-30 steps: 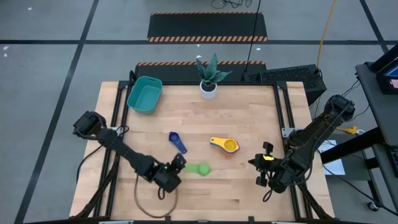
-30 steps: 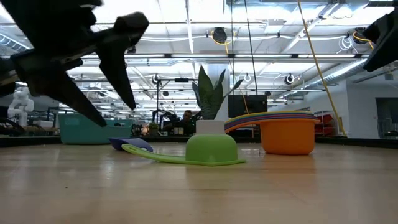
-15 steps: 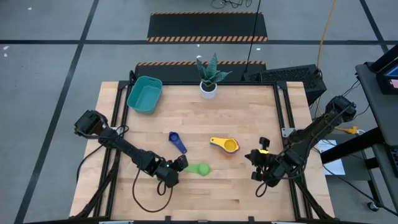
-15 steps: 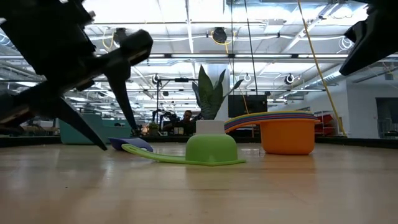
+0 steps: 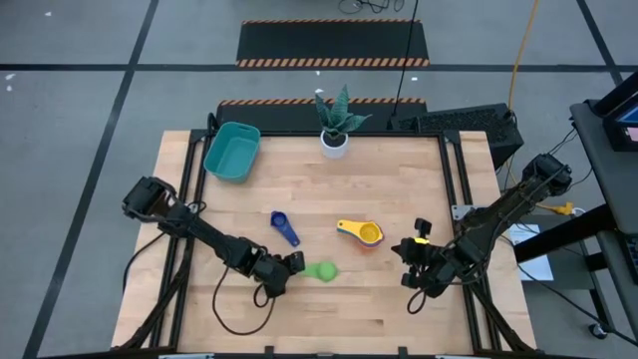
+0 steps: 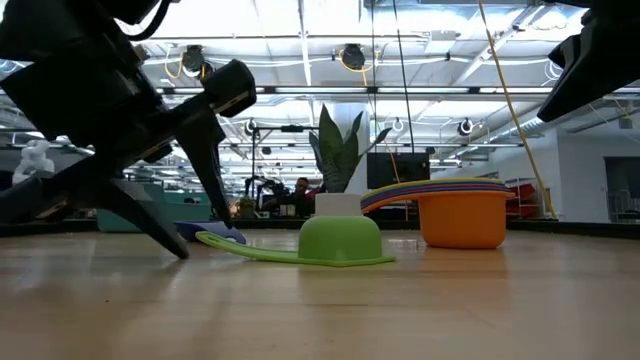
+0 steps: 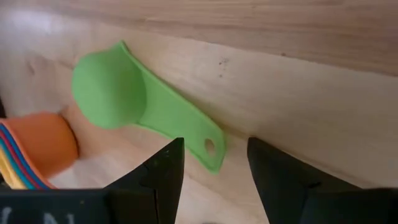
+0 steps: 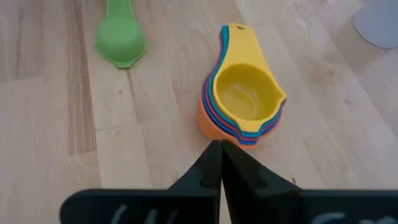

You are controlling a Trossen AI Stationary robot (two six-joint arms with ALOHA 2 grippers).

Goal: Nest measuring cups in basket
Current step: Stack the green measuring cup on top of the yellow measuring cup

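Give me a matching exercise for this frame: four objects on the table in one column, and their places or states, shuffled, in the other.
Things:
1. green plastic measuring cup
2. dark blue plastic measuring cup
3. teal plastic rectangular basket
4. nested stack of cups with a yellow cup on top

Places or states:
A. at the table's far left corner, nothing in it
B. upside down, its handle tip between the open fingers of the left end effector
C. lying alone, mid-table
D. just ahead of the shut right end effector

Pairs: 1-B, 2-C, 3-A, 4-D
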